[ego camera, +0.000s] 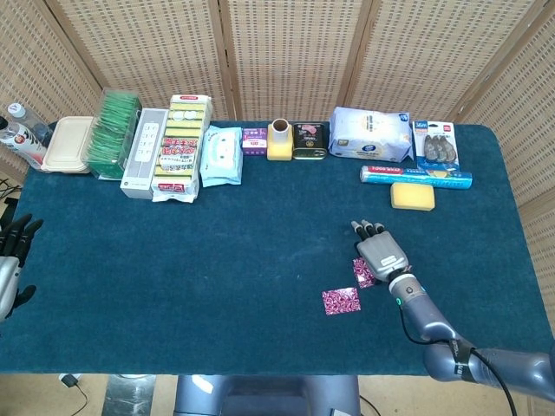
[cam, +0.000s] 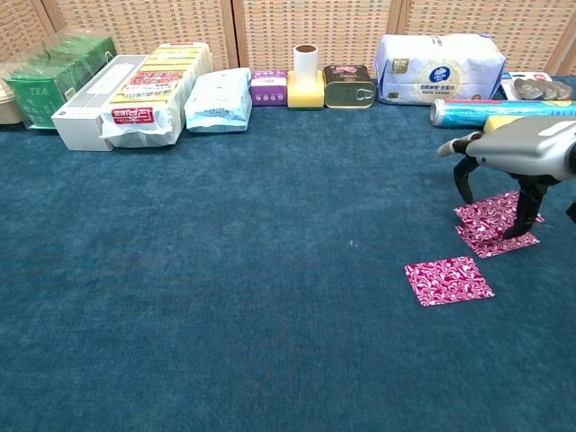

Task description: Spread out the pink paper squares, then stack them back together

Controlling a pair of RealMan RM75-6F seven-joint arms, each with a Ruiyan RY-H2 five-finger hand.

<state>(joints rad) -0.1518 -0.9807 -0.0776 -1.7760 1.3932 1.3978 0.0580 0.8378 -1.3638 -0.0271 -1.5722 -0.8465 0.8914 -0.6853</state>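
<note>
Right hand [cam: 517, 162]: over the table's [cam: 225, 297] front right area, palm down, fingers spread and arched, fingertips [cam: 514, 229] pressing on a pink paper square [cam: 484, 212]. That square overlaps a second pink square [cam: 498, 241] beneath it. Third pink square [cam: 448, 280]: flat and apart, nearer the front edge. Left hand [ego camera: 10, 260]: at the table's left edge, fingers apart, holding nothing. Packaged goods [cam: 148, 90]: lined along the back edge.

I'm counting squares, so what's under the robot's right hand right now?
Under the right hand lie two overlapping pink paper squares, fingertips touching the upper one. The third square lies apart, uncovered. The head view hides most of the pair.
</note>
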